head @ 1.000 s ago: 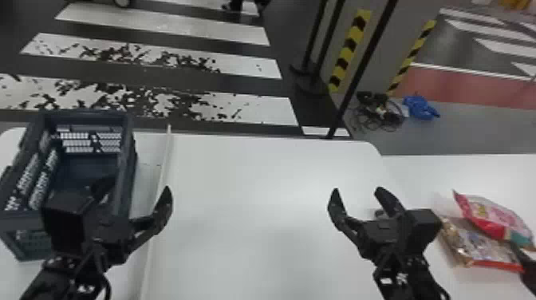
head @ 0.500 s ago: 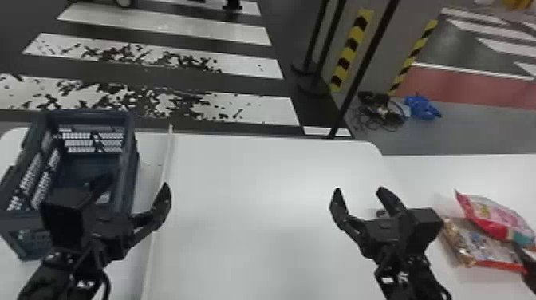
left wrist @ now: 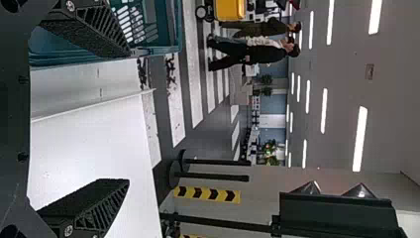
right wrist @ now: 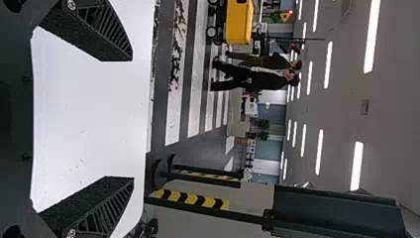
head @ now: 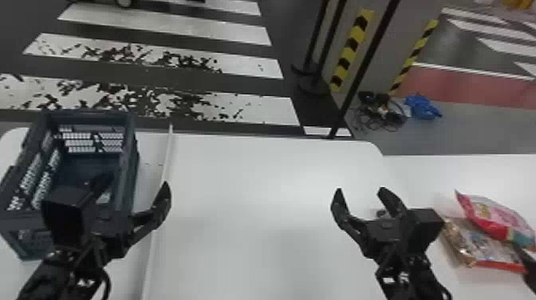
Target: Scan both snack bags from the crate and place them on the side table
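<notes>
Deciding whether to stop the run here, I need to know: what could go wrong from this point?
The pink bag lies partly on the other bag, so a bump might slide it off.
The right gripper hangs open close to both; a swing to its right could knock them.
The left gripper is open beside the crate wall, and might catch it if lowered.

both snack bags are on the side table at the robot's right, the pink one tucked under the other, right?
Not quite: in the head view, the pink snack bag lies partly on top of the other snack bag, not under it. Both are on the side table.
</notes>
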Controlling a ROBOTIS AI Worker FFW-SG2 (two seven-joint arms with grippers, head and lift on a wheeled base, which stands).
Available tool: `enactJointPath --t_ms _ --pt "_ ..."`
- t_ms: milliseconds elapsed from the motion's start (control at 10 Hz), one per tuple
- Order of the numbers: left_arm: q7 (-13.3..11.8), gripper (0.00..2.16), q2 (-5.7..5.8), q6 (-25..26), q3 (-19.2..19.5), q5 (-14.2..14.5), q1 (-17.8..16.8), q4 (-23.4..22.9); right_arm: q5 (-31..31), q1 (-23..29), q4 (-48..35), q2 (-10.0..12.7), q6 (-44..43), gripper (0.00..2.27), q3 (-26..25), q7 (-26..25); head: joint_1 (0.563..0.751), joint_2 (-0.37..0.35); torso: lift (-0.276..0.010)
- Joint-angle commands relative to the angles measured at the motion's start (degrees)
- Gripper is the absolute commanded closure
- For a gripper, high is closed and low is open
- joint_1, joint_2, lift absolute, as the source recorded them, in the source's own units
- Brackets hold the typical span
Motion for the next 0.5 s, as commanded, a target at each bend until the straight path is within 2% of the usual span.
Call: enactJointPath --t_ms 0,400 --pt "-0.01 0.09 -0.09 0.02 0.0 -0.02 -0.08 0.1 -0.09 -0.08 0.14 0.23 0.0 0.06 0.0 0.0 0.695 -0.259 -0.098" --pt "-0.01 0.09 -0.17 0.37 -0.08 -0.11 -0.61 0.45 -0.35 -0.08 0.32 0.23 0.0 0.06 -0.35 0.0 0.695 -0.262 -0.098"
